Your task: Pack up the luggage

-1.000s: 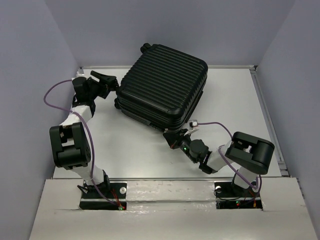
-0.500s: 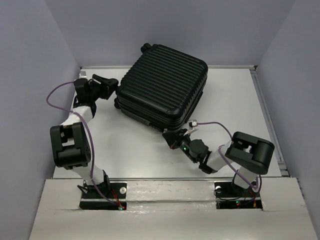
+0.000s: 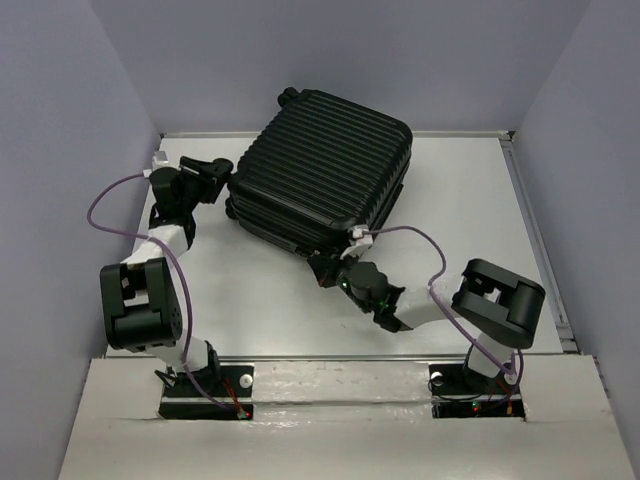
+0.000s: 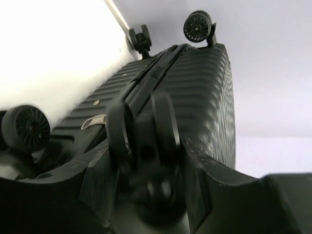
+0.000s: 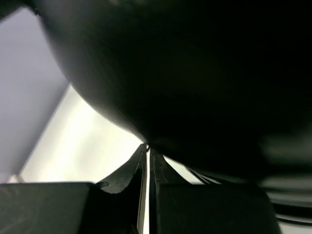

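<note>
The black ribbed luggage [image 3: 325,170] lies closed and flat at the back middle of the table. My left gripper [image 3: 222,178] is at its left corner. In the left wrist view, the left gripper [image 4: 146,146] has a finger against each side of a double caster wheel [image 4: 146,129] of the luggage [image 4: 204,87]. My right gripper [image 3: 322,268] is shut, its tips pressed against the luggage's near edge. In the right wrist view, the right gripper [image 5: 147,148] meets the dark shell [image 5: 195,73]; whether anything is pinched there is hidden.
Three more caster wheels [image 4: 27,127] [image 4: 197,27] show on the luggage's side. A raised white rim [image 3: 525,200] borders the table on the right. Purple cables [image 3: 110,190] loop off both arms. Grey walls stand close on three sides.
The left fingers have narrowed around the caster wheel. The right arm has slid left along the luggage's near edge. The luggage has shifted slightly left.
</note>
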Motion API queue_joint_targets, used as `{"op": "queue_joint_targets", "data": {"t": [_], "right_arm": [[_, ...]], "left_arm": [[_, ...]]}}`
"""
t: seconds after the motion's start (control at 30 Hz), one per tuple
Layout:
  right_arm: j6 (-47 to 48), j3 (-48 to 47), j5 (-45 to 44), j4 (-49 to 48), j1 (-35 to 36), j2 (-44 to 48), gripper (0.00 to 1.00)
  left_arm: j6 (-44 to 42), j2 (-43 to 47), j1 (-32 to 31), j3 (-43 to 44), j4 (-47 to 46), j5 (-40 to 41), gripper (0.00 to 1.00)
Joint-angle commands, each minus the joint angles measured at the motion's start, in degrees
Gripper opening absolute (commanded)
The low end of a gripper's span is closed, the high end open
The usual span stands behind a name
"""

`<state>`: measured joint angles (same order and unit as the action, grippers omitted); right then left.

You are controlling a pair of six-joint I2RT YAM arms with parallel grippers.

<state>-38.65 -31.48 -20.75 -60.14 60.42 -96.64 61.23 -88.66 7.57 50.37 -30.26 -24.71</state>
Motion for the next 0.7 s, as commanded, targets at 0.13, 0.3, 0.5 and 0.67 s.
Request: {"op": "queue_joint_targets", "data": {"t": [0.13,0.3,0.5,0.67], "right_arm": [[9.20,-29.85,-2.35,28.40,3.56,-10.31,0.07],[11.85,-28.47,-4.74,28.24,3.56,-7.17,0.07],[11.67,-11.95,1.41,25.69,-3.11,8.90,0.07],[11.67,0.09,10.89,29.19,-13.02,26.30,0.07]], "left_arm": [[-7.08,23.06,-2.56,-15.01,0.81,-11.32,0.06],[-11.03,35.82,-2.91,-22.68,7.99,-11.86,0.06],[-9.56,46.90,-5.46,-28.57,11.18,-11.07,0.06],[-9.63,51.66,-13.01,-27.36,14.69,-6.06,0.06]]}}
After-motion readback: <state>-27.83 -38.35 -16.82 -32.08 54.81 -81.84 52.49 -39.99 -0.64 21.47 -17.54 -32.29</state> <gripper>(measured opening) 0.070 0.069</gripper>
